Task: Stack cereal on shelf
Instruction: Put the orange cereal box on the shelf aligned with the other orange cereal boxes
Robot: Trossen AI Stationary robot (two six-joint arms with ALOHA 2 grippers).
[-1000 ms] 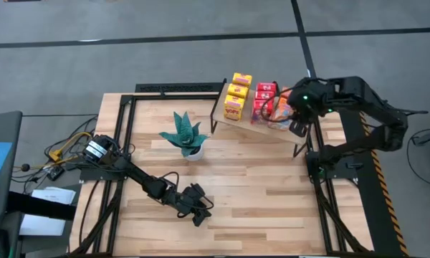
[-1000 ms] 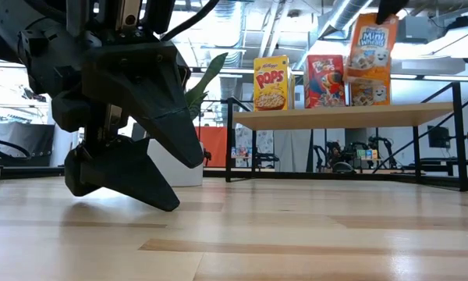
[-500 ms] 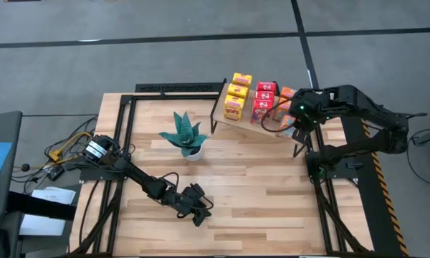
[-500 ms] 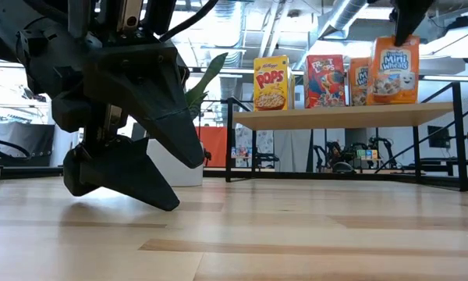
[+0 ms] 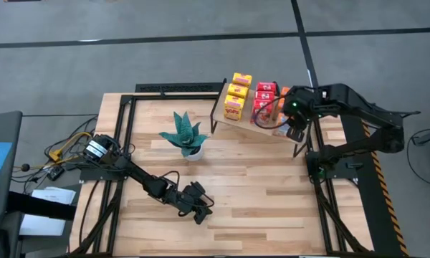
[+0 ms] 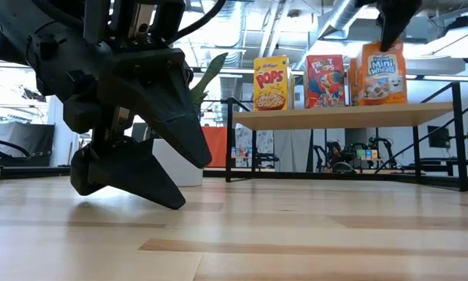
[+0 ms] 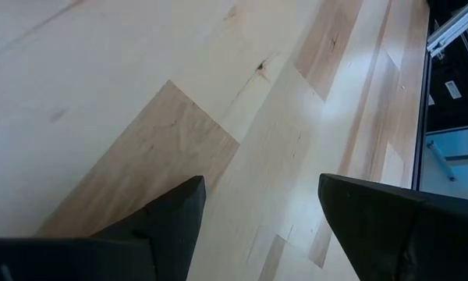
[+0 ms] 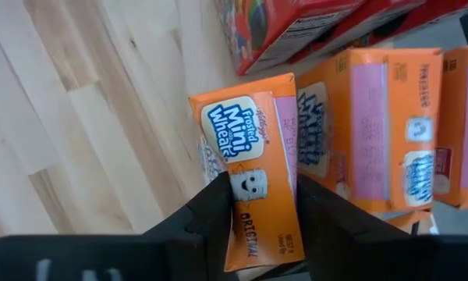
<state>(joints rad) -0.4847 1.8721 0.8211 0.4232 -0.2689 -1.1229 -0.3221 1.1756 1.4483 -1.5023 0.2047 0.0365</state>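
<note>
The shelf [image 5: 238, 120] [image 6: 335, 117] stands at the table's far right, carrying yellow boxes [image 5: 236, 93], red boxes [image 5: 264, 100] and orange boxes [image 8: 378, 125] upright in rows. My right gripper [image 5: 295, 122] [image 8: 261, 199] hangs above the shelf's right end, shut on an orange Mini Wheats box [image 6: 382, 74]. My left gripper [image 5: 197, 204] [image 7: 257, 211] is open, low over the bare table near its near edge, far from the shelf. My right gripper pinches the orange box between its two fingers [image 8: 218, 211] at its upper end [image 8: 257, 234], coming from above and pointing down. The box hangs upright, its printed front [image 6: 382, 78] facing the near side. Its lower end is level with the shelf top; whether it rests there I cannot tell.
A teal spiky plant in a white pot [image 5: 186, 136] [image 6: 175, 168] stands left of the shelf. A black frame [image 5: 172, 88] runs along the table's far and side edges. Cables lie off the left edge [image 5: 64, 147]. Bare wood stretches across the table's middle and near right.
My right gripper has carried the orange box down from above the shelf's right end to the level of the shelf top. The box, tilted a second ago, now stands upright next to the other orange boxes. The gripper has stayed shut on it.
</note>
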